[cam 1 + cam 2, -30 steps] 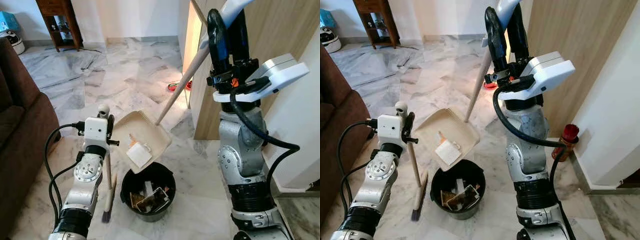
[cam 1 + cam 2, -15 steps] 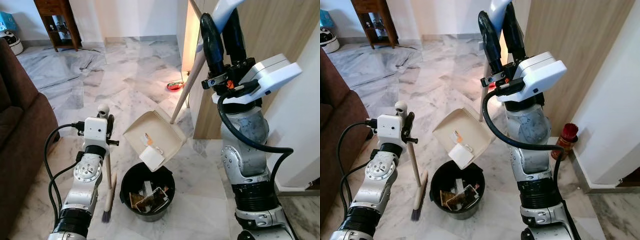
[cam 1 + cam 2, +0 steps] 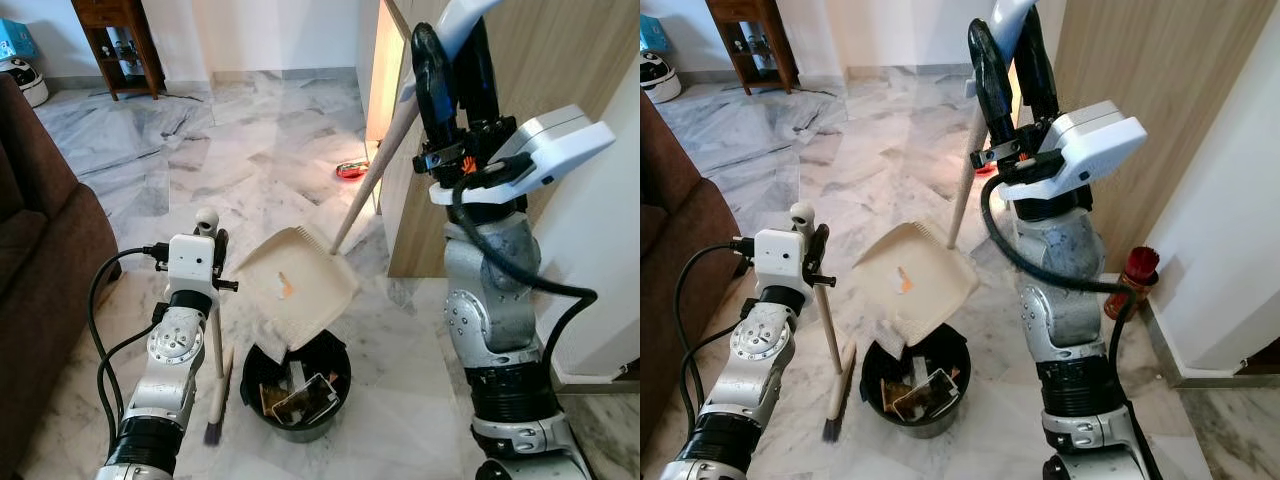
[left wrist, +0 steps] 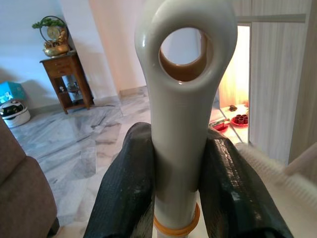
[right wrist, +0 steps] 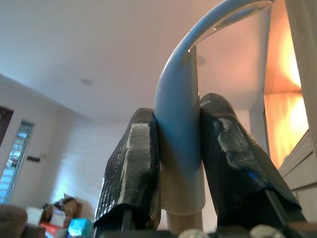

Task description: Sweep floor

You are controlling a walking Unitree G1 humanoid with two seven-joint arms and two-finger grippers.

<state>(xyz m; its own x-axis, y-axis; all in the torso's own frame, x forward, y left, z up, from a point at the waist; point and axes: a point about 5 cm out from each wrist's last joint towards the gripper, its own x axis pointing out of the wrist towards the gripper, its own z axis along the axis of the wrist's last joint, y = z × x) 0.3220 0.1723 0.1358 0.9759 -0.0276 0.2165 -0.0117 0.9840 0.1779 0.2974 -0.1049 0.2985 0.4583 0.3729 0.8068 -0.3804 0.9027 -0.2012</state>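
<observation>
Left eye view: dustpan (image 3: 296, 285) mouth tilted bucketward (image 3: 296, 385).

Open marble floor (image 3: 250, 140) extends ahead toward the far wall. The sofa (image 3: 40, 250) blocks the left side; the wooden panel (image 3: 560, 60) and white wall (image 3: 610, 250) block the right. Directly in front, the black bin (image 3: 295, 385) stands under the tilted dustpan (image 3: 295, 285), just beside the upright broom (image 3: 215, 350).

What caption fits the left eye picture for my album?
Right claw tips the dustpan over the black bin; left claw holds the brush upright.
</observation>
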